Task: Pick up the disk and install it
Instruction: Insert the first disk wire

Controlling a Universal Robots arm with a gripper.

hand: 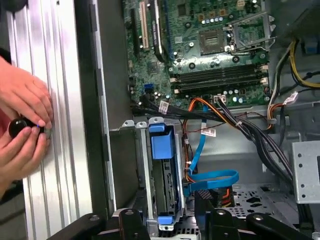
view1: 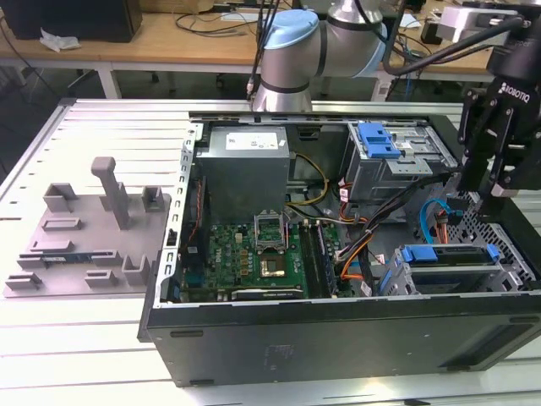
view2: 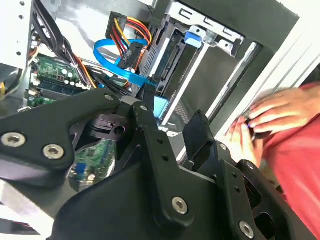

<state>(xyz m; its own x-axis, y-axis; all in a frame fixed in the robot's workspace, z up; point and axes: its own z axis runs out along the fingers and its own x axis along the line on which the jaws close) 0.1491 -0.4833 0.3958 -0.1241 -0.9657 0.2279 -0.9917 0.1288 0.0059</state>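
Note:
The disk (view1: 452,258) stands on edge in the drive cage at the case's front corner, on the exterior view's right, with blue carrier rails at its ends. In the first wrist view the disk (hand: 167,187) shows edge-on in the cage, under a blue latch tab (hand: 161,145). In the second wrist view the disk (view2: 170,60) sits in the same cage. My black gripper (view1: 489,188) hangs just above and behind the cage. The gripper (hand: 165,215) is open, its fingers apart, and nothing is between the fingers of the gripper (view2: 172,125).
The open computer case (view1: 338,326) lies on a slatted metal table. Inside are a grey power supply box (view1: 245,165), a green motherboard (view1: 254,254) and a blue data cable (hand: 210,180) with orange wires beside the cage. A person's hands (hand: 25,125) hold a small black knob next to the case. A grey fixture (view1: 84,228) lies at the left.

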